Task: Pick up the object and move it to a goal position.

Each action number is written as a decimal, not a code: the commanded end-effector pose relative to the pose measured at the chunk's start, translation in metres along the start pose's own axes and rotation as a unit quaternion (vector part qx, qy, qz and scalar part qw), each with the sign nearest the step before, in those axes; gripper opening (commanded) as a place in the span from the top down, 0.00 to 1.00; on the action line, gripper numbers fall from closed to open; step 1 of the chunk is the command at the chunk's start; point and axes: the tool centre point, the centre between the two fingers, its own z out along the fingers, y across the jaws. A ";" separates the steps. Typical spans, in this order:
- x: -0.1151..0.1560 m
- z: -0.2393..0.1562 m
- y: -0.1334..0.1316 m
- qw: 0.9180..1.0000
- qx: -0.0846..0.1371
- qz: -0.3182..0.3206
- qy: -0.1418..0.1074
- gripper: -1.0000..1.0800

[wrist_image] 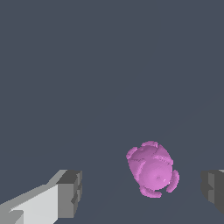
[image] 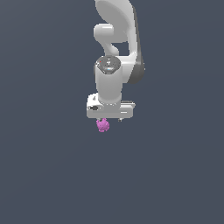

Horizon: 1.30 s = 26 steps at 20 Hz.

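Object (wrist_image: pixel 152 169) sits between the two grey fingertips in the wrist view, and it's a lumpy magenta blob with little knobs all round its edge! It's not centred in the gap, mind you: it lies closer to the pad (wrist_image: pixel 213 190) at one side than to the pad (wrist_image: pixel 70 194) at the other, with bare grey floor (wrist_image: pixel 100 87) showing on both sides of it. No contact with either pad. The gripper (wrist_image: pixel 141 192) is spread wide, jaws well apart, nothing clamped.

Over to the exterior view: the white arm (image: pixel 114 48) comes down from the top of the picture, wrist pointing straight down, and the hand (image: pixel 109 109) hangs as a broad white bar across the bottom of it. The blob (image: pixel 103 125) peeks out just under that bar, toward the exterior view's left end of it, small against the hand. The fingers themselves are hard to make out from here, only a dark speck or two under the bar. Whether the blob rests on the floor can't be told from this angle; the ground is one flat grey with no shadow to go by.
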 end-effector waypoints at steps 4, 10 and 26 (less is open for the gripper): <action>0.001 -0.003 0.003 1.000 -0.002 -0.003 0.001 0.04; 0.006 -0.017 0.016 1.000 -0.013 -0.010 0.007 0.04; -0.006 0.007 0.025 0.998 -0.010 -0.065 0.006 0.04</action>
